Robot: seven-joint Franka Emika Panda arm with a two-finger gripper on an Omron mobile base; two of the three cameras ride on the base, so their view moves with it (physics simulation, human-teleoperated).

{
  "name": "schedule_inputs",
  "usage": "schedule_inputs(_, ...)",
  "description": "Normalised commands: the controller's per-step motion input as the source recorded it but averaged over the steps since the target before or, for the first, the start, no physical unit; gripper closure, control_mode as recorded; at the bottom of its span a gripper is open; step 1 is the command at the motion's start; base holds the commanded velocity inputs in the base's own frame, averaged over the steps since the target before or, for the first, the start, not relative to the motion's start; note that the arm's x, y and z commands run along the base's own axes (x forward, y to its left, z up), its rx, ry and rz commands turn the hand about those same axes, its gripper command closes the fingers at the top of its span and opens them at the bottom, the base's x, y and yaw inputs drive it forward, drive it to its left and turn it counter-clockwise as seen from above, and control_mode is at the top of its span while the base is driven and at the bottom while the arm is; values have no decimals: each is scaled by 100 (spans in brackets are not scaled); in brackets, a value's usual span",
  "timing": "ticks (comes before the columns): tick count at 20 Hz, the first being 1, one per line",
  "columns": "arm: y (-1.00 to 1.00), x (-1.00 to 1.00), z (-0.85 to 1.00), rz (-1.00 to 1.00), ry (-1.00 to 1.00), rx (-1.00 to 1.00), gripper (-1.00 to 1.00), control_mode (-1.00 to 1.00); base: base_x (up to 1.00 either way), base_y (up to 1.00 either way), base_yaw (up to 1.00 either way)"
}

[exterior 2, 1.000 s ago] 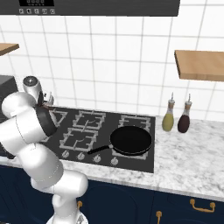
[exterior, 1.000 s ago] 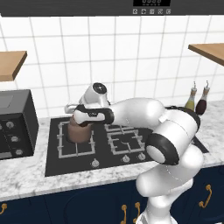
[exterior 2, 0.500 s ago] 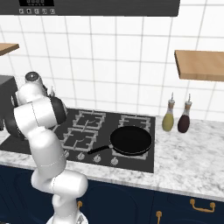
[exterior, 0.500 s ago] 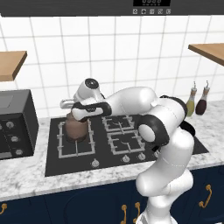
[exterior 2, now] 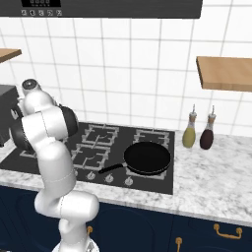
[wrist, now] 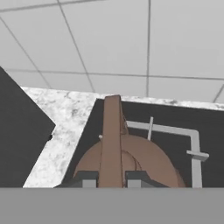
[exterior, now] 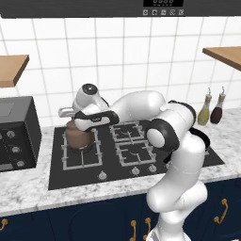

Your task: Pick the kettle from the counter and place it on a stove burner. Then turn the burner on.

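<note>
The brown kettle (exterior: pixel 78 136) hangs just above the grate of the large left stove burner (exterior: pixel 83 151) of the black cooktop (exterior: pixel 56 175), its strap handle (wrist: pixel 111 140) running up between the two dark fingers (wrist: pixel 88 178), which close narrowly on either side of it. The white arm reaches left across the hob from its base, the gripper (exterior: pixel 75 123) just above the kettle. A black frying pan (exterior 2: pixel 146 158) rests on the right-hand burner, and two slim bottles (exterior 2: pixel 199 133) stand on the marble worktop (exterior 2: pixel 216 182) beside the stove.

Glossy white arm (exterior: pixel 175 155) of rounded, bulbous segments — dark bands at the joints, a round grey end cap.
</note>
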Motion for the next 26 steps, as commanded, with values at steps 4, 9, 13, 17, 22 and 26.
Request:
schedule_inputs(4, -1, -8, 10, 0, -1, 0, 100, -100, 0, 0, 0)
schedule_inputs(9, -18, -22, 6, 0, -5, 0, 100, -100, 0, 0, 0)
schedule_inputs(13, -26, -15, 0, 0, -2, 0, 100, -100, 0, 0, 0)
schedule_inputs(17, -6, -6, 0, 0, 0, 0, 100, -100, 0, 0, 0)
schedule_inputs(22, -5, -24, 0, 0, 0, 0, 100, -100, 0, 0, 0)
schedule_inputs(26, 0, -16, -5, 0, 0, 0, 100, -100, 0, 0, 0)
